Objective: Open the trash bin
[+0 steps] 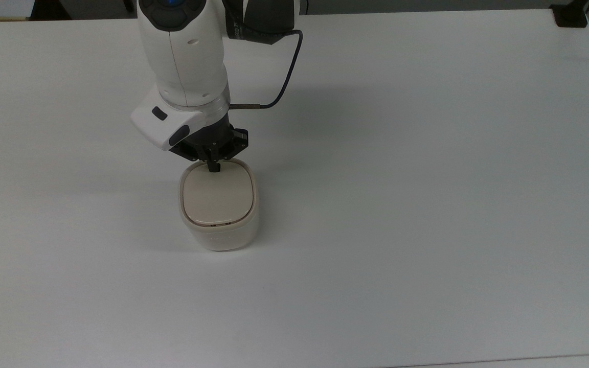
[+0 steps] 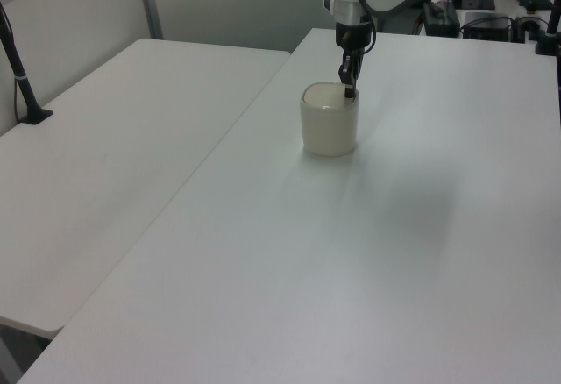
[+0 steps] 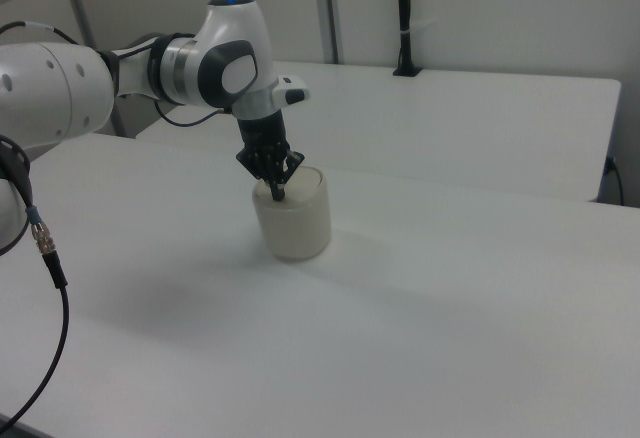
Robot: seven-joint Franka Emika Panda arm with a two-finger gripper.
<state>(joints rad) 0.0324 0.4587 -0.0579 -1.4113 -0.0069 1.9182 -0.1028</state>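
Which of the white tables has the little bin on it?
The table under the robot arm, on the left view's right. The trash bin stands there with the end effector at its lid. The other table beside it holds no bin.
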